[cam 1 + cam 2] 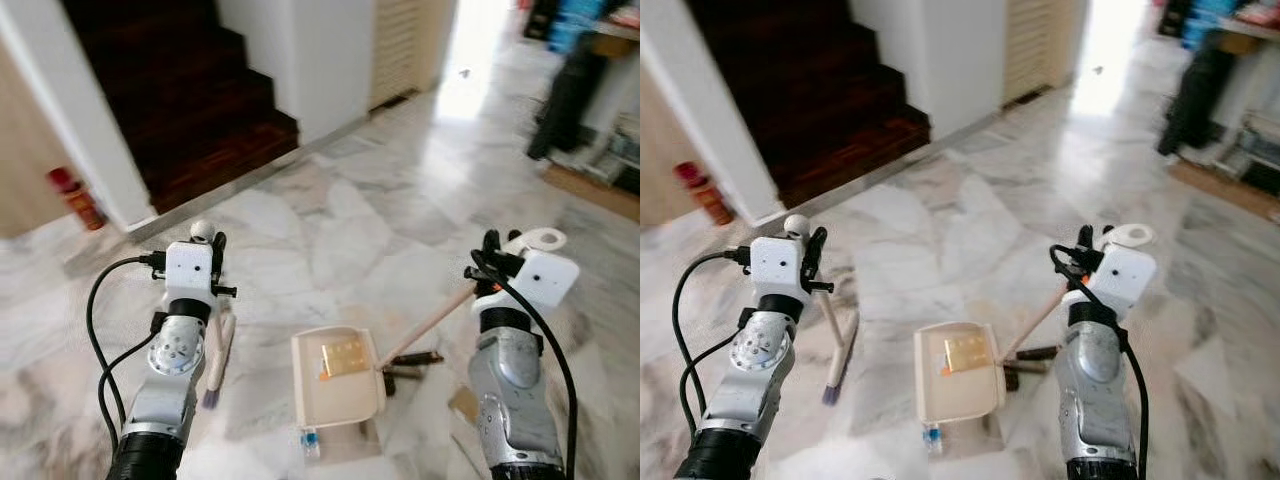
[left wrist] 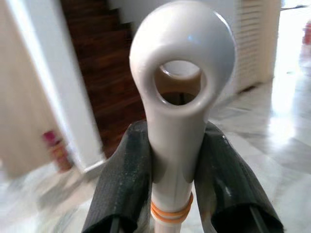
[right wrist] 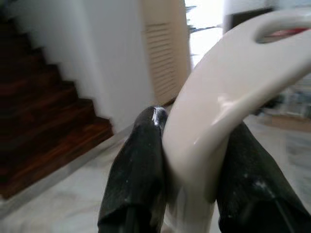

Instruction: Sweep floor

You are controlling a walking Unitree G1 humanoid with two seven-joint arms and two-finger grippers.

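My left gripper (image 1: pixel 212 243) is shut on the cream broom handle (image 2: pixel 177 92), whose top ends in a ring. The broom (image 1: pixel 218 350) reaches down to purple bristles on the marble floor at lower left. My right gripper (image 1: pixel 497 250) is shut on the dustpan handle (image 3: pixel 228 102), also cream, with a looped end. That long handle slopes down to the cream dustpan (image 1: pixel 336 378), which rests on the floor between my arms. A gold wrapper (image 1: pixel 343 357) lies inside the pan. A small blue and white scrap (image 1: pixel 309 440) lies just in front of the pan's near edge.
Dark wooden stairs (image 1: pixel 190 90) rise at the back left beside a white wall. A red canister (image 1: pixel 76 197) stands by the wall's left side. A louvred door (image 1: pixel 400 45) and a bright hallway lie ahead. Furniture and a dark object (image 1: pixel 565 100) stand at the right.
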